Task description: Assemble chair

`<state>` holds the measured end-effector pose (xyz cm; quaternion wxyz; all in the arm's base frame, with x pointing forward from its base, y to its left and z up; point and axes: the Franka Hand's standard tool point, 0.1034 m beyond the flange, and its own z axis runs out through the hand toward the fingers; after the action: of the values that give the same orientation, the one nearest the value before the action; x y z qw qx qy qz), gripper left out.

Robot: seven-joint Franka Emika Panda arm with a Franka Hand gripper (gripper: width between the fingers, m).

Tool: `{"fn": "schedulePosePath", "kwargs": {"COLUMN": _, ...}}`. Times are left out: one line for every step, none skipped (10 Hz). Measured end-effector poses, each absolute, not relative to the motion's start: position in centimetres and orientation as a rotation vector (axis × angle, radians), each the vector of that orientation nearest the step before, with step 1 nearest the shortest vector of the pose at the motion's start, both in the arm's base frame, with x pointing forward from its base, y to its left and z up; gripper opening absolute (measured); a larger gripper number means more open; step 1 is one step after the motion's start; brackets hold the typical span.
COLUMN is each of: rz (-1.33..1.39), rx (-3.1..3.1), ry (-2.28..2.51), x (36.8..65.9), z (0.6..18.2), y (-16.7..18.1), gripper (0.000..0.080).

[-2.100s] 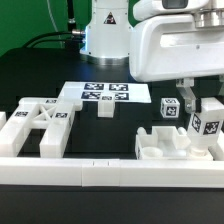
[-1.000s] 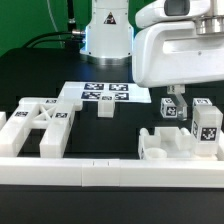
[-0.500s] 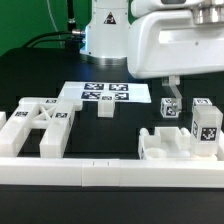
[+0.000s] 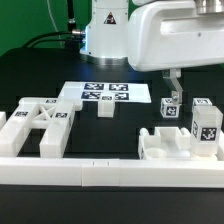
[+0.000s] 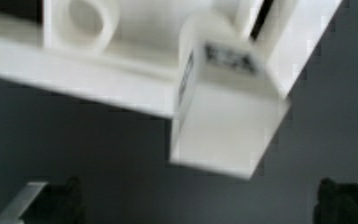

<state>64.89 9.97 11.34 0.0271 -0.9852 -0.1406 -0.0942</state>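
Exterior view: gripper spread, empty, above post by slab; braced panel loose, well apart from slab; most joining apparently left.

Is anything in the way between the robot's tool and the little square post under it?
No, nothing visible is in the way. The tool hangs open above the square post, with only air between them. The other post stands off to the exterior view's left, not in the gap.

exterior: low, faces arm base | wrist: close over square post
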Motion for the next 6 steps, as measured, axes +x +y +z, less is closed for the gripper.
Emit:
{"fn": "schedulePosePath", "kwargs": {"rz": -0.172, "rx": -3.046, "ry": -0.426, "x": 64.6, "z": 11.3, "y": 10.2, "gripper": 0.0649}}
{"fn": "schedulePosePath", "kwargs": {"rz": -0.086, "rx": -3.049, "ry": -0.398, "x": 64.3, "z": 10.9, "y": 10.6, "gripper": 0.0649}}
{"fn": "schedulePosePath", "kwargs": {"rz": -0.016, "rx": -3.048, "ry": -0.398, "x": 64.1, "z": 10.4, "y": 10.5, "gripper": 0.0649}}
{"fn": "schedulePosePath", "kwargs": {"rz": 0.091, "rx": -3.043, "ry": -0.399, "x": 63.5, "z": 10.1, "y": 10.4, "gripper": 0.0649}}
{"fn": "schedulePosePath", "kwargs": {"rz": 0.137, "rx": -3.039, "ry": -0.401, "x": 63.7, "z": 10.1, "y": 10.5, "gripper": 0.0649}}
{"fn": "schedulePosePath", "kwargs": {"rz": 0.121, "rx": -3.04, "ry": -0.4, "x": 63.9, "z": 10.1, "y": 10.5, "gripper": 0.0649}}
